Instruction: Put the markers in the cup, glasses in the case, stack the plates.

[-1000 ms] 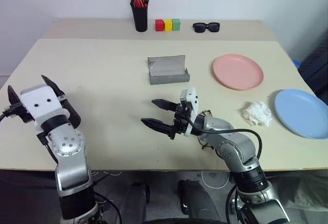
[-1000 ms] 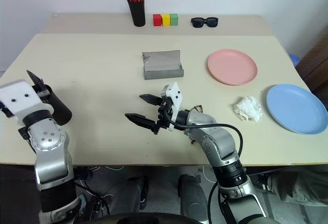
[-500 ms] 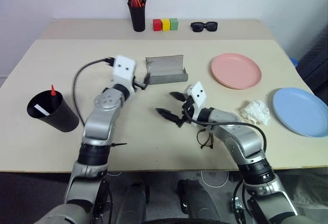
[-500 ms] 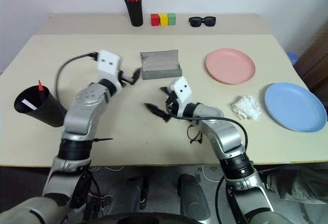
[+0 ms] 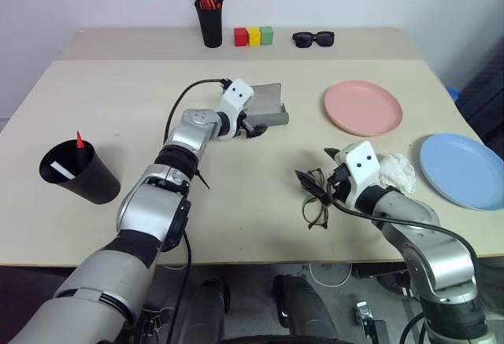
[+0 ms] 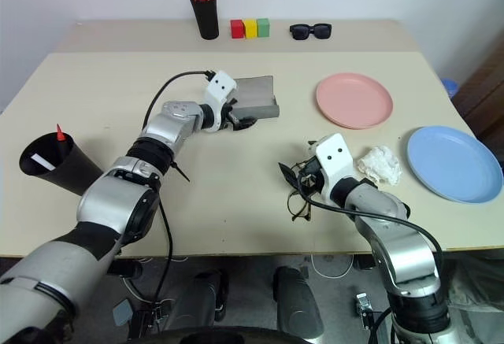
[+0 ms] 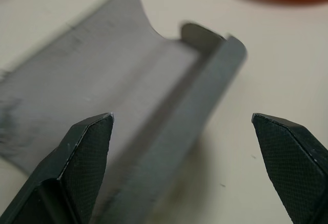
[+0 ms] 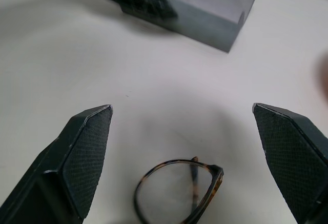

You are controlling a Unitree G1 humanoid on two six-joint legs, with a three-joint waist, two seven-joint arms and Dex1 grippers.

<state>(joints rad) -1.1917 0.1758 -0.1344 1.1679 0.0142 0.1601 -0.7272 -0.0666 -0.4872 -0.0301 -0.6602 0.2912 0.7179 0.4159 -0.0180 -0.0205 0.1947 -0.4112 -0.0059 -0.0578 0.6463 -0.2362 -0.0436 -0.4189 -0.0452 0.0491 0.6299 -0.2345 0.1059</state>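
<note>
The grey case stands open mid-table, lid raised. My left gripper is open at its front left corner, and the case's edge lies between its fingers. The glasses lie on the table in front of the case. My right gripper hovers open just above them; a lens rim shows between its fingers. The black cup at the left holds the red marker and the white marker. The pink plate and the blue plate lie apart at the right.
A crumpled tissue lies between my right wrist and the blue plate. Along the back edge stand a tall black pen holder, three coloured blocks and black sunglasses.
My left arm swung from the cup at the left across to the case. My right gripper moved to the right, over the glasses on the table.
</note>
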